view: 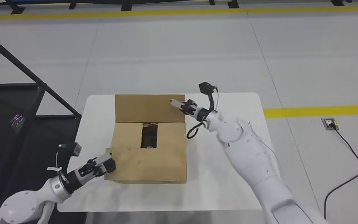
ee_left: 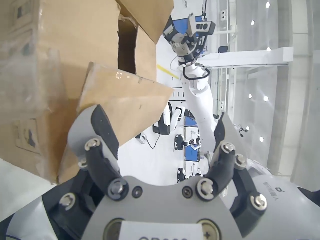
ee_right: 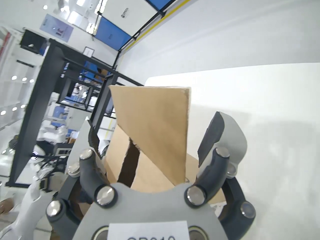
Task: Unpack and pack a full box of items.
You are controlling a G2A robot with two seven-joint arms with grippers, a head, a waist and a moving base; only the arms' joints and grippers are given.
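A brown cardboard box (view: 148, 159) stands on the white table (view: 240, 112). Its top flaps are partly parted, leaving a dark gap (view: 150, 136) in the middle. The far flap (view: 148, 106) is raised. My right gripper (view: 182, 105) is at that flap's right corner, open, and the flap (ee_right: 152, 126) stands edge-on between its fingers. My left gripper (view: 106, 164) is at the box's near left corner, open. A flap corner (ee_left: 130, 101) pokes between its fingers, close to one pad (ee_left: 105, 126). Farther off in the left wrist view is the right gripper (ee_left: 183, 36).
A black metal frame (view: 25, 106) stands off the table's left side. A yellow line (view: 302, 111) and a socket with a cable (view: 329, 124) lie on the floor to the right. The table right of the box is bare.
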